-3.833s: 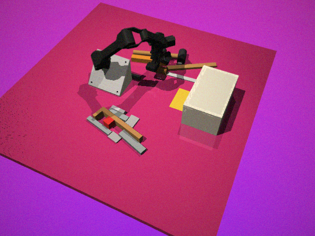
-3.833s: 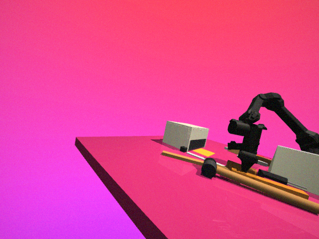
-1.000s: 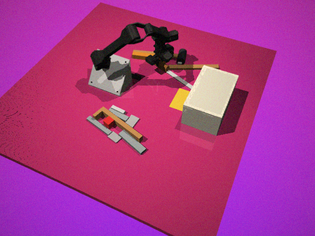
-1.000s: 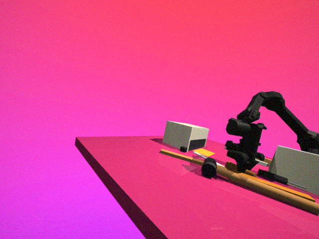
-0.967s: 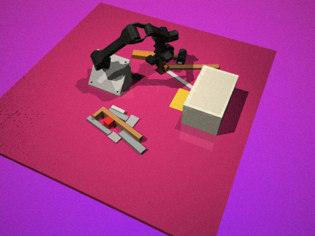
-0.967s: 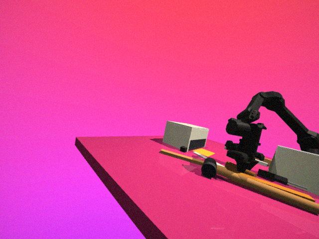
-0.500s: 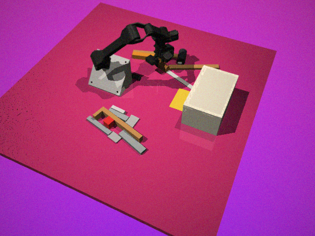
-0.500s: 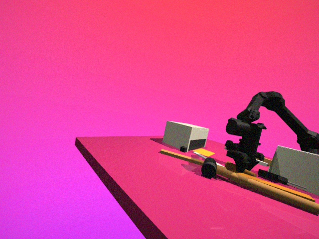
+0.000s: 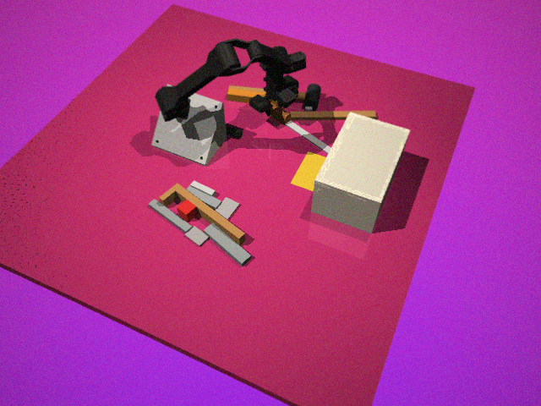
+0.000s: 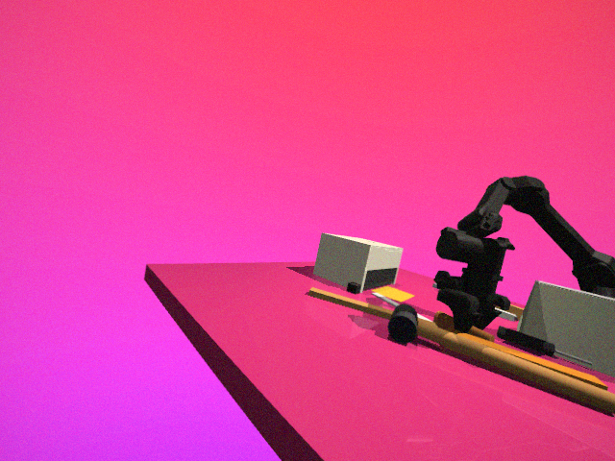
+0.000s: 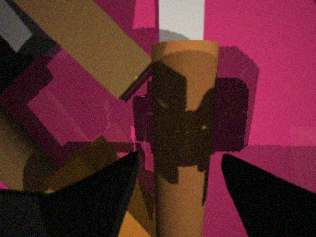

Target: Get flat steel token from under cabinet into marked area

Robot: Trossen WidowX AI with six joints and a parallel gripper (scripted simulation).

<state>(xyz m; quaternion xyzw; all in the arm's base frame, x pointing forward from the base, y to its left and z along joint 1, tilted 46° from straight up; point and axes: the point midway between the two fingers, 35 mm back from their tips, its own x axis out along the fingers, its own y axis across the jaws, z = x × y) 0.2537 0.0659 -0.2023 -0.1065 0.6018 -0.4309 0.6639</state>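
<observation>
The cream cabinet (image 9: 363, 157) (image 10: 342, 260) stands with a dark low opening in its front. The yellow marked area (image 9: 305, 172) (image 10: 394, 293) lies before it. The token is not visible. A tool with a round wooden handle (image 9: 281, 115) (image 11: 182, 190) and a flat pale blade (image 9: 309, 136) (image 11: 182, 20) lies on the table, its blade pointing toward the cabinet; the top view hides the blade's far end. My gripper (image 9: 275, 106) (image 10: 479, 322) (image 11: 180, 159) is open, pointing down with its fingers on either side of the handle and gaps showing on both sides in the wrist view.
Close around my gripper lie a long wooden stick (image 9: 331, 114) (image 10: 342, 299), an orange bar (image 9: 242, 93), a black cylinder (image 9: 312, 96) (image 10: 403, 323) and a black-handled tool (image 10: 526, 340). A grey wedge (image 9: 185, 141) stands near the arm's base. A red cube (image 9: 187, 210) sits among wooden and grey pieces.
</observation>
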